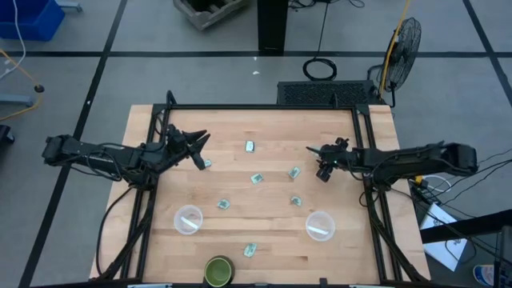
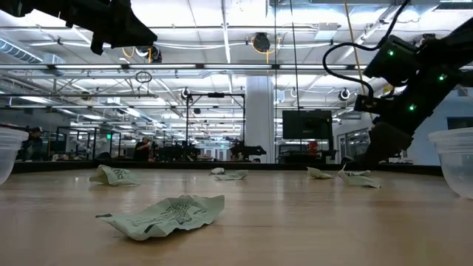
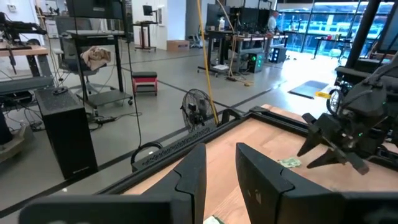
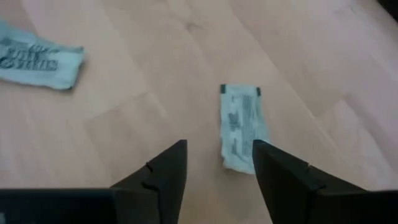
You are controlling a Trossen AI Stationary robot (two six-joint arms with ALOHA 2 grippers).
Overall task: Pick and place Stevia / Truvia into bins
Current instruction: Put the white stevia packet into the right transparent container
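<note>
The right gripper [image 4: 217, 165] points down at the table, fingers spread with nothing between them. A packet [image 4: 242, 127] lies flat just beyond, beside one fingertip, and a second packet [image 4: 40, 56] sits farther off. Other packets are scattered mid-table between two clear cups [image 1: 188, 219]. The left gripper [image 1: 200, 142] hovers at the table's left, fingers slightly apart and empty.

Eight green-and-white packets [image 1: 258, 178] are counted on the desk [image 1: 264, 232], along with two clear cups [image 1: 189, 219], one dark green container [image 1: 218, 270], and two arms.
</note>
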